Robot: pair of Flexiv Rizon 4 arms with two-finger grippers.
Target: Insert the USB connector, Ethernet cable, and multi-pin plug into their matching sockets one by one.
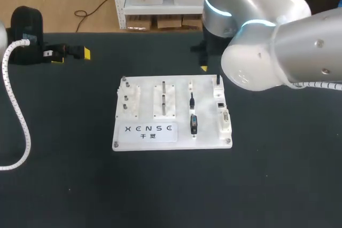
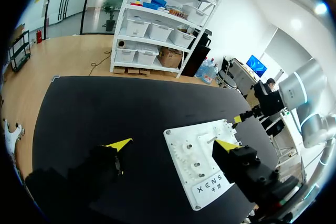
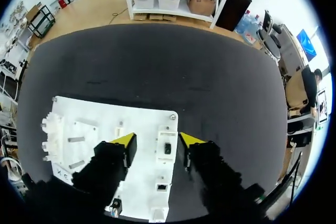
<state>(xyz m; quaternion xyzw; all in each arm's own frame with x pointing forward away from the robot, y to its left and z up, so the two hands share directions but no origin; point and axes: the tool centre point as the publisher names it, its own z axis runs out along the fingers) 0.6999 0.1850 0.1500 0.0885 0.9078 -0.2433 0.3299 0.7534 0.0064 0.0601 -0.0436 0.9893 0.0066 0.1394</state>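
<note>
Right gripper (image 3: 157,141), its yellow-tipped fingers apart and holding nothing, hangs over the far right corner of the flat white plastic socket board (image 3: 89,124), straddling the narrow raised white socket strip (image 3: 167,132) along the board's right edge. Left gripper (image 2: 172,144), spread wide and also empty, sits well off the board's left side. On the board, just left of the strip, a small black cabled plug (image 1: 192,100) and a chunkier black plug (image 1: 193,125) lie one behind the other in white holders; which connector each is I cannot tell. The strip's sockets look unfilled, apart from a thin black upright piece (image 1: 217,81) at its far end, so one insertion seems finished. The fingers bracket the strip, not a loose plug, so a descent here could strike it or nudge the board, which appears merely laid on the black table mat (image 1: 160,185), spoiling later alignment.
</note>
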